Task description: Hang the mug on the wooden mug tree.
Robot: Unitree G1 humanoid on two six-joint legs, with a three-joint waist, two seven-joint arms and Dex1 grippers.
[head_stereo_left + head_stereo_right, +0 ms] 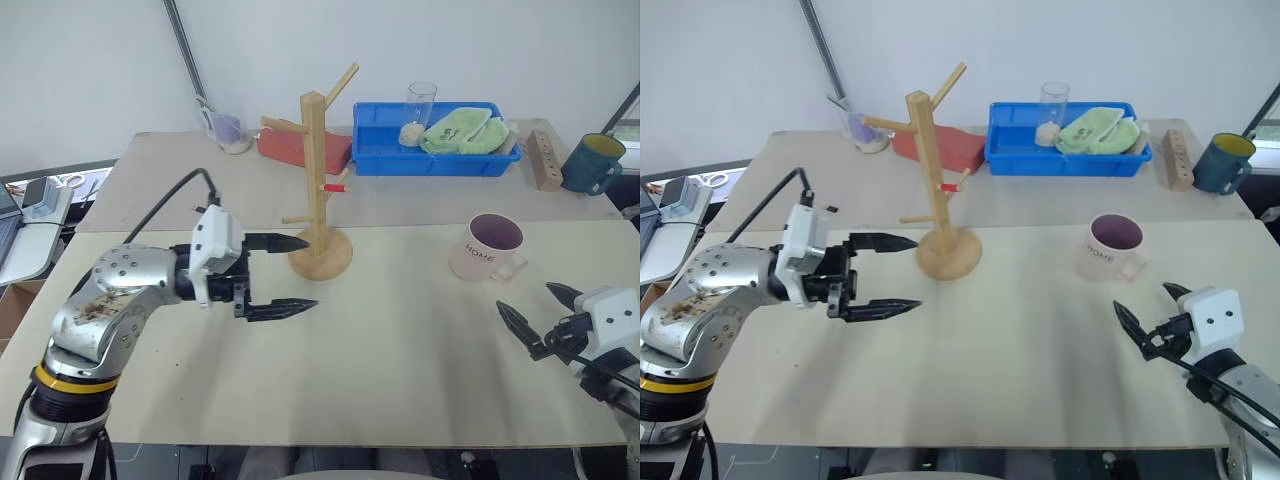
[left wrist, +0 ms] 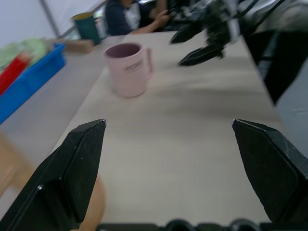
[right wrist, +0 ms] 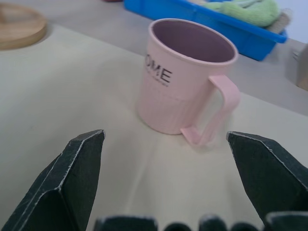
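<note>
Smooth ribbed mug (image 3: 185, 82), square-posted wooden mug tree (image 1: 318, 190)

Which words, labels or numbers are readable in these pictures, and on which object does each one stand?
"HOME": dark letters on the side of the pale pink mug, standing upright on the table; in the right wrist view, "OME" shows.
No other text is visible.

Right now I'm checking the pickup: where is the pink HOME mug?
The mug stands upright on the table's right side, right of the wooden mug tree, just ahead of the open right gripper.
</note>
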